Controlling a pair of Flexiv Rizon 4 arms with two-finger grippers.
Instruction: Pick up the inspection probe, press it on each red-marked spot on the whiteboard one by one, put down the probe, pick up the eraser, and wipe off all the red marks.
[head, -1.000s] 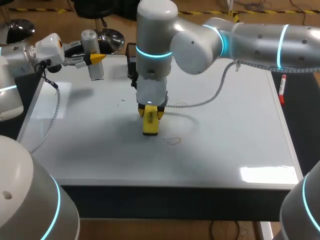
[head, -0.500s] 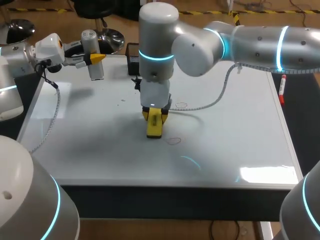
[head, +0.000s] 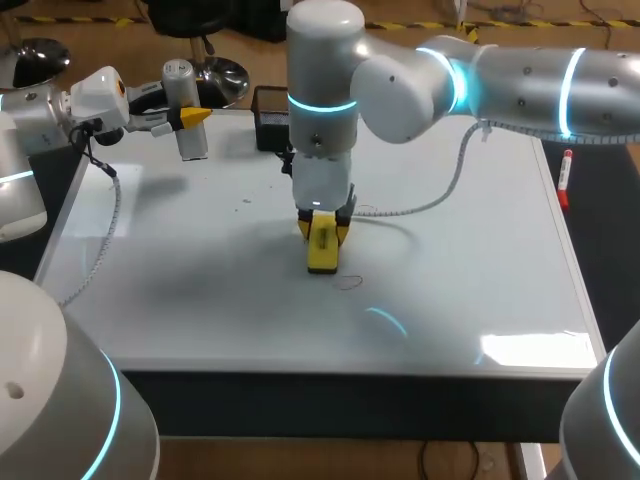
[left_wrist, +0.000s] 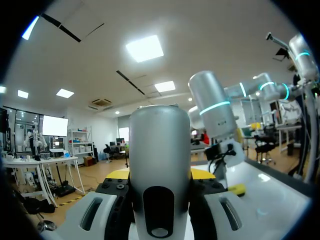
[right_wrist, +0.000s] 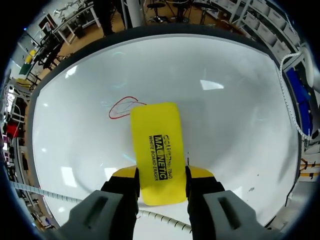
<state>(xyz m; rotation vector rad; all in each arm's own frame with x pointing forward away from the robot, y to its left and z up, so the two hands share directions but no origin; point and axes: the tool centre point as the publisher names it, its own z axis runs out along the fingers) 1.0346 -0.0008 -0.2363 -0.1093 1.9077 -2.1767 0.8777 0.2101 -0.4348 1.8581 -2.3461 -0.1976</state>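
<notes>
My right gripper (head: 323, 232) is shut on a yellow eraser (head: 322, 248), which points down at the middle of the whiteboard (head: 480, 250). A thin red loop mark (head: 348, 283) lies just right of and nearer than the eraser. In the right wrist view the eraser (right_wrist: 157, 150) sits between the fingers (right_wrist: 200, 186), with the red mark (right_wrist: 122, 106) just ahead of its tip. My left gripper (head: 188, 118) stands over the board's far left corner, shut on the grey cylindrical probe (head: 184, 108). The left wrist view shows the probe (left_wrist: 160, 165) upright between the yellow tips (left_wrist: 118, 174).
A red marker pen (head: 565, 178) lies beside the board's right edge. A black box (head: 270, 104) stands at the far edge behind my right arm. The right arm's white coiled cable (head: 420, 205) hangs over the board's middle.
My right arm has carried the eraser to the right and a little nearer, closing on the red loop. The left arm and probe have not moved.
</notes>
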